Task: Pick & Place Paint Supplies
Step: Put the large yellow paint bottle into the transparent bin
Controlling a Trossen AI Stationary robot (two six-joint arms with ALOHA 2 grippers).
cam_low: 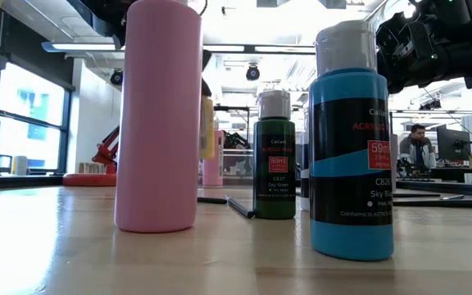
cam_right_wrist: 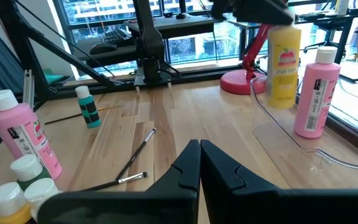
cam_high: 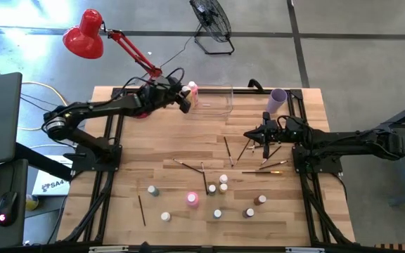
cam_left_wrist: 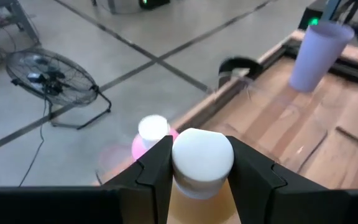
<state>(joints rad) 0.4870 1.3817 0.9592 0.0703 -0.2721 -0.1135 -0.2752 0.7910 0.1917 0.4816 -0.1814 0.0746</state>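
Observation:
My left gripper (cam_left_wrist: 201, 163) is over the table's far side at the left end of the clear bin (cam_high: 213, 102), shut on a yellow-orange paint bottle (cam_right_wrist: 283, 65). A pink bottle (cam_right_wrist: 317, 93) stands in the bin beside it. My right gripper (cam_right_wrist: 199, 155) is shut and touches nothing, well above scattered paintbrushes (cam_high: 227, 150) right of centre. Another pink bottle (cam_high: 192, 199) and several tiny white-capped bottles (cam_high: 218, 213) stand on their bases on the near half. The low view shows that pink bottle (cam_low: 158, 115), a green bottle (cam_low: 274, 160) and a blue one (cam_low: 351, 147). My left gripper pinches the yellow-orange bottle by its white cap (cam_left_wrist: 202, 144), one finger on each side. The fingers (cam_left_wrist: 157, 165) come mostly from the side. The bottle hangs upright below them; whether its base rests in the bin, I cannot tell.
A lilac cup (cam_high: 278, 100) stands at the bin's right on the far edge. A red desk lamp (cam_high: 84, 35) reaches over the far left corner, its base (cam_right_wrist: 241, 81) on the table. More brushes (cam_high: 142, 209) lie near left. A fan (cam_high: 213, 24) stands on the floor beyond.

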